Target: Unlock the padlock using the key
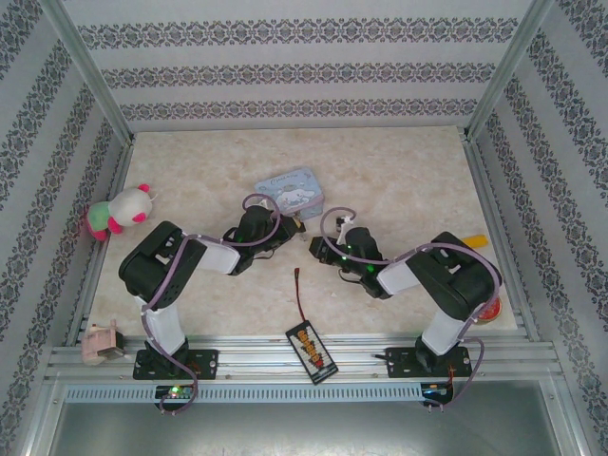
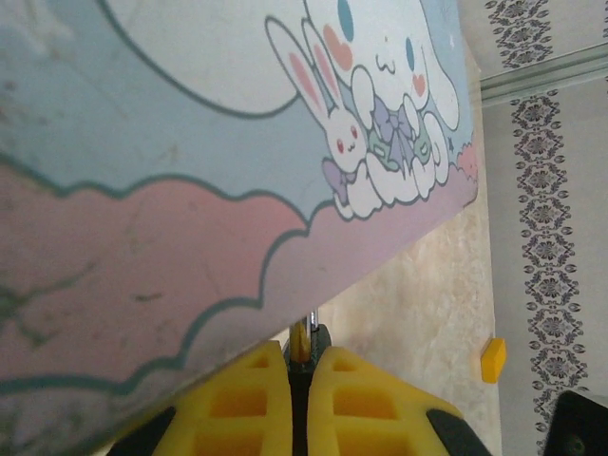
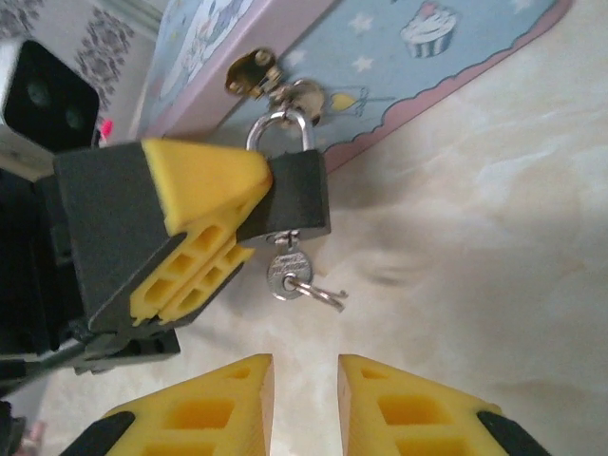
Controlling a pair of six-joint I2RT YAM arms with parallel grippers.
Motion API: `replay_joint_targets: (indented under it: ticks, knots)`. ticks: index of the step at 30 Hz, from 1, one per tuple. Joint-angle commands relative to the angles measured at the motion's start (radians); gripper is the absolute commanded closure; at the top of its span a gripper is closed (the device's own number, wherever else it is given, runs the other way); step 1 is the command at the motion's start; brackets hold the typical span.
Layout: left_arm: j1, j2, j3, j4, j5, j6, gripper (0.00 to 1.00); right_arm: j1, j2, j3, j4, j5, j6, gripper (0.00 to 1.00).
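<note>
Padlock [image 3: 299, 195], small and dark-bodied with a thin silvery U-shaped shackle, hung at the centre of the right wrist frame. Its shackle was hooked to the brass hasp [image 3: 249, 71] of a pale-blue cartoon tin box [image 3: 456, 57] in the upper part. Its long axis ran top to bottom. A tiny silvery metal key [image 3: 284, 271] with a wire ring sat in its lower end, pointing down towards the right gripper [image 3: 304, 366]. That gripper lay directly below, the nearer to the key, its yellow fingers parted and empty. From the left of the frame, the left gripper [image 3: 258, 190] was clenched on the padlock's body, apparently steadying it.
</note>
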Motion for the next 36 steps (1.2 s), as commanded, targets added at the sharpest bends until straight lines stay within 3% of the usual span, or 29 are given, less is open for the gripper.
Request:
replay_joint_targets:
  ticks: [1, 12, 36]
  knots:
    - [-0.011, -0.038, 0.018, -0.063, 0.025, 0.029, 1.0, 0.042, -0.043, 0.093, -0.29, 0.109, -0.181, 0.75]
    - [0.004, -0.037, 0.07, -0.162, 0.066, 0.022, 1.0, 0.134, -0.027, 0.288, -0.611, 0.258, -0.373, 0.74]
    - [0.015, -0.03, 0.091, -0.178, 0.108, 0.003, 1.0, 0.175, 0.022, 0.431, -0.778, 0.385, -0.517, 0.64]
